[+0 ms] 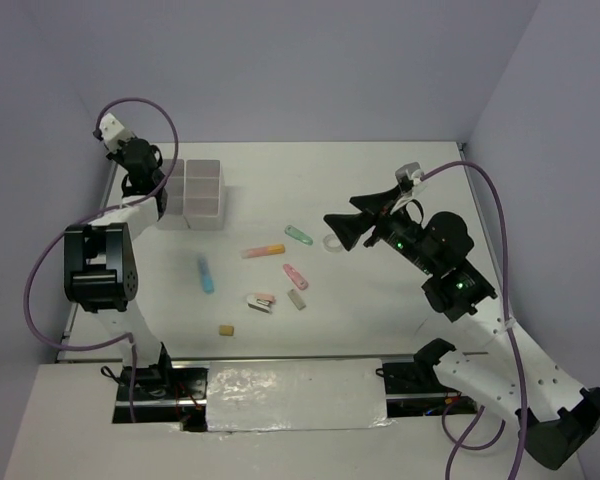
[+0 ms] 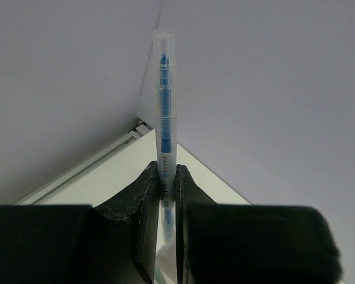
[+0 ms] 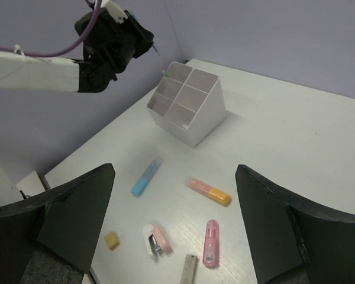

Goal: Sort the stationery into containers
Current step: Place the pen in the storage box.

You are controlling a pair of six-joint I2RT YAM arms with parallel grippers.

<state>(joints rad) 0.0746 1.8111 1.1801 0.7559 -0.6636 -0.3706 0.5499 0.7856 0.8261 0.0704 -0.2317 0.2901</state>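
1. Grip status: the left gripper has its jaws nearly closed on a thin blue pen, clamped near one end. The barrel points down, crosswise to the fingers, probably so it can enter a narrow cell end-first.
2. Container position: the white six-cell box stands in the upper left of the top view, just beside that gripper. Whether the pen is already over a cell cannot be told.
3. The right gripper has its jaws wide apart and holds nothing. It is poised right of centre, near the clear tape ring.
4. Loose stationery: the blue highlighter, orange-yellow highlighter, pink highlighter and tan block lie mid-frame, apart from the box.
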